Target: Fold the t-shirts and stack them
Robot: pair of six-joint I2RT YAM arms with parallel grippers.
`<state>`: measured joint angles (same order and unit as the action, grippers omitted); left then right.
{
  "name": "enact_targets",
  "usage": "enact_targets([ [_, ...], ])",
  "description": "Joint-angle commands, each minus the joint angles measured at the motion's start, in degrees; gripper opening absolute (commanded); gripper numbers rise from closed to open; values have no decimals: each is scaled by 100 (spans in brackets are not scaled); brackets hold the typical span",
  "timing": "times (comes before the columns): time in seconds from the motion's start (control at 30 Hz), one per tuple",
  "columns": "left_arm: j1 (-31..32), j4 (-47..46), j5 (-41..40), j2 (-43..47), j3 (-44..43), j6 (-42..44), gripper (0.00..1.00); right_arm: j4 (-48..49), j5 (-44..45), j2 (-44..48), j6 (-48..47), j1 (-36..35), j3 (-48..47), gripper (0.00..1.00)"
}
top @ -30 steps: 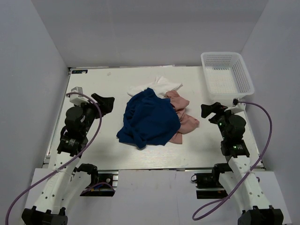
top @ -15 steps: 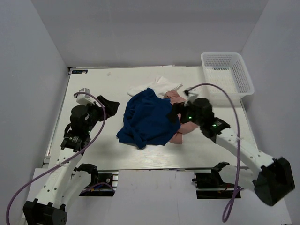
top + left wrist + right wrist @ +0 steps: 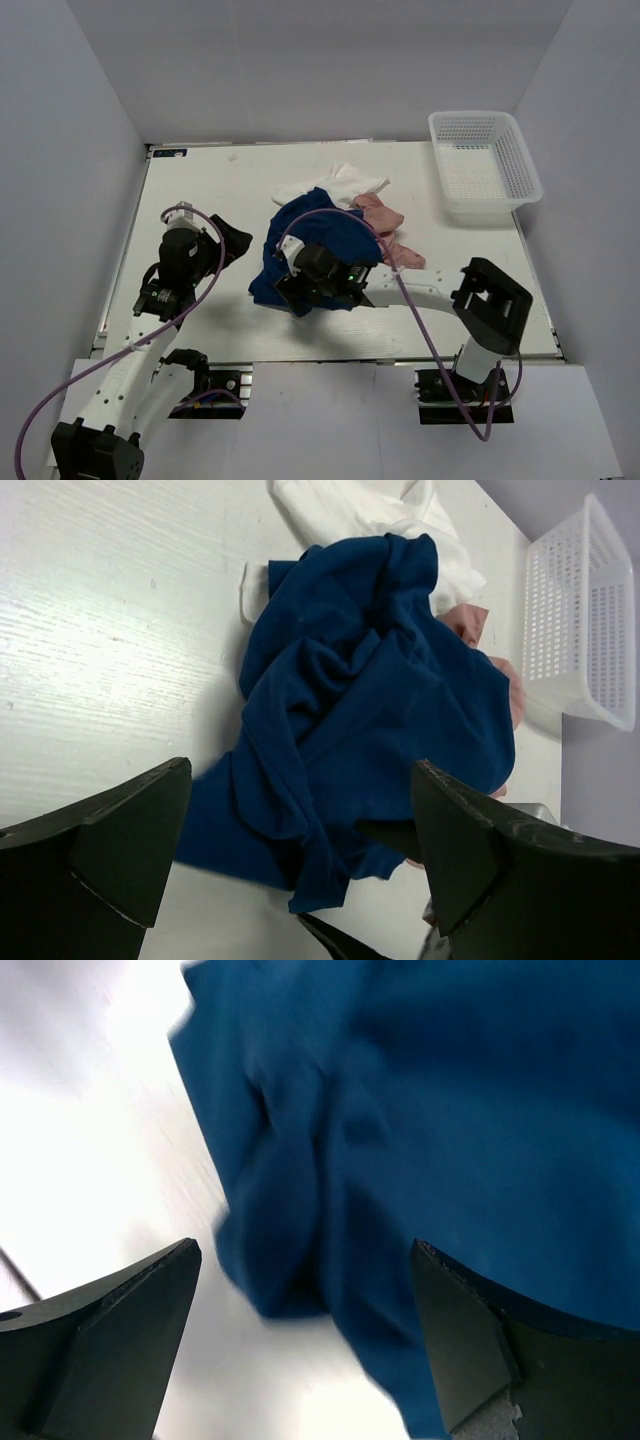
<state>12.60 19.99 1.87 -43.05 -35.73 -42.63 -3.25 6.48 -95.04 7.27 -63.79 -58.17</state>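
None folded: navy t-shirt (image 3: 322,240) lies atop white t-shirt (image 3: 345,182) and pink t-shirt (image 3: 388,232). Right tool (image 3: 285,291), jaws spread, hovers over its near hem. Left tool (image 3: 234,228), also spread, sits clear to its left. Next move, likely: pinch hem, draw navy clear.

T-shirt heap (image 3: 322,226) at table (image 3: 205,175) centre, basket (image 3: 470,116) at far right corner

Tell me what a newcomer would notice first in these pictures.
The crumpled navy t-shirt lies in the middle of the table, heaped over a white t-shirt behind it and a pink t-shirt to its right. The right arm stretches across it, with the open right gripper over the shirt's near-left edge. A white mesh basket sits at the far right corner.
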Motion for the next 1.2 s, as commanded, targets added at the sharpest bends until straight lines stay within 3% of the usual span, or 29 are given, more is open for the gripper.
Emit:
enact_targets([
  [0.0,6,320,-151,174,22,-105,100,262,292,-295,-261,-247,-519,90],
  [0.1,6,453,-204,235,22,-105,100,711,380,-611,-183,-336,-493,90],
  [0.2,6,567,-318,288,22,-105,100,922,1142,-919,-16,-327,-546,89],
  [0.23,6,620,-319,340,22,-105,100,1096,1188,-980,-128,-310,-503,79],
  [0.27,6,620,-380,341,22,-157,100,1089,1258,-1085,1,-283,-537,62],
  [0.3,6,673,-441,341,22,-158,100,750,1503,-1121,229,-274,-598,8],
  [0.33,6,725,-442,341,-30,-158,100,581,1610,-1130,266,-257,-947,0],
  [0.43,6,779,-555,341,-31,-158,100,508,2295,-877,293,-274,-916,0],
  [0.53,6,779,-556,394,-31,-158,100,764,2691,332,162,-204,-739,0],
  [0.73,6,884,-785,394,-153,-210,100,492,4454,1802,-76,-37,-1081,0],
  [0.87,6,779,-714,262,-154,-210,100,772,5301,2113,-1075,313,-1538,0],
  [0.97,6,699,-592,25,-154,-210,100,1001,5285,2149,-1744,692,-2179,0],
  [1.17,6,234,-249,-528,-268,-158,100,1440,5467,1551,-2984,1509,-4199,0],
])
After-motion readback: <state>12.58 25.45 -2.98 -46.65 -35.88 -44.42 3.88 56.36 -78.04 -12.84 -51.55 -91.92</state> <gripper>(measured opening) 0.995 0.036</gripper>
